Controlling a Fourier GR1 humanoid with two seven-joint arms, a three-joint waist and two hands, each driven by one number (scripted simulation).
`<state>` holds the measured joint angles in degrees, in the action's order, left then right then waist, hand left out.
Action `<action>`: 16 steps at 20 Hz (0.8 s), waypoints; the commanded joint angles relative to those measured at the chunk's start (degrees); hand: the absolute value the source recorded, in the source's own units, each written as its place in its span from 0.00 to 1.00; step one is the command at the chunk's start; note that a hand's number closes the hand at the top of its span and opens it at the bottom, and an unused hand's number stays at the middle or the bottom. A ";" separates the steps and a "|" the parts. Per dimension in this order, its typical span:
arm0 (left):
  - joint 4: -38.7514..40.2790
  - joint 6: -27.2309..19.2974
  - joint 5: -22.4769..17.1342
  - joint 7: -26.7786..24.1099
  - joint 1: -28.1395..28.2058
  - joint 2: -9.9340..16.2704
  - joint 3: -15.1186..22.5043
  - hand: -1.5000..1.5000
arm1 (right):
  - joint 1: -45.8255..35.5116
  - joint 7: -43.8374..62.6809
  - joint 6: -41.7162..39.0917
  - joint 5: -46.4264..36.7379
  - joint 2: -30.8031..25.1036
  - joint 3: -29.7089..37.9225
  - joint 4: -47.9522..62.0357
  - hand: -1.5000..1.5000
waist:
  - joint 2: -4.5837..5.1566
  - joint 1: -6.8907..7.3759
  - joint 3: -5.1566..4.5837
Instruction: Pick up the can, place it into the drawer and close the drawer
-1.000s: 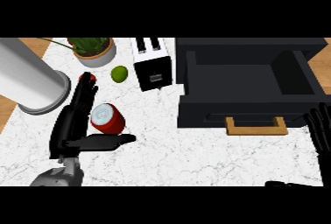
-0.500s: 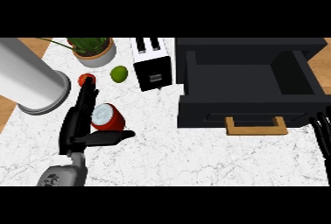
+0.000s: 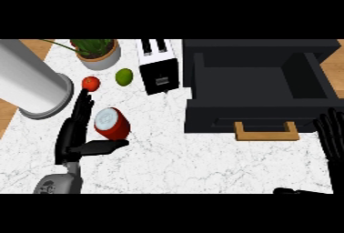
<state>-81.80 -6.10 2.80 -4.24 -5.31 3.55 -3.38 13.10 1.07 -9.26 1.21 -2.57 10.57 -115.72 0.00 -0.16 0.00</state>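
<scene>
Can (image 3: 111,124), red with a pale lid, stands upright on the white marbled worktop (image 3: 201,164), cradled between the straight fingers and the spread thumb of the left hand (image 3: 75,136). That hand is open around it, fingers along its left side and thumb under its lower edge, not yet curled shut; I judge this a set-up for the grasp. Far left stands a large grey cylinder (image 3: 30,84), with a small tomato (image 3: 91,83) just beyond the fingertips, a lime (image 3: 124,76) and a potted plant (image 3: 96,51) further back. A toaster (image 3: 161,68) sits between these and the drawer (image 3: 259,82), which is pulled open, its dark cavity facing up and its wooden handle (image 3: 266,132) toward the robot, ready to receive the can. At the right edge the right hand (image 3: 332,136) rests open, fingers up, near the drawer's front, well placed to push it shut later.
</scene>
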 commanded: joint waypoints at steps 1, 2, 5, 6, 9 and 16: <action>2.32 0.68 0.24 -4.89 3.20 -1.05 0.86 0.00 | -2.08 2.15 -0.41 0.76 -0.96 1.01 0.16 0.00 | -0.02 0.08 0.00; 6.36 2.36 -1.47 -7.95 1.35 1.11 -2.25 0.00 | -0.44 4.17 -0.05 0.48 -0.41 0.21 -3.78 0.00 | -0.01 -0.03 -0.01; 8.44 2.75 -1.38 -5.63 -1.68 2.27 -2.88 0.00 | 1.87 3.44 -1.15 0.66 0.23 0.26 -5.88 0.00 | -0.03 -0.08 0.00; 12.22 5.08 -3.12 -10.30 -0.78 2.95 -4.39 0.00 | 1.90 -1.43 -0.67 0.79 1.48 1.03 -1.36 0.00 | 0.00 -0.09 0.00; 11.88 2.06 -0.47 -9.95 -0.73 1.21 -2.35 0.00 | 1.64 -3.68 2.14 -4.49 2.46 -3.64 0.65 0.00 | -0.02 -0.01 0.00; 21.18 3.40 -1.55 -16.19 -2.49 1.82 -4.30 0.00 | 0.60 4.59 -0.07 0.36 1.13 0.41 -5.64 0.00 | 0.00 -0.10 -0.01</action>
<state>-66.96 -2.91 1.06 -16.38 -5.89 5.27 -6.89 14.11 3.37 -9.62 1.15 -1.54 10.70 -119.51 -0.02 -0.19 0.00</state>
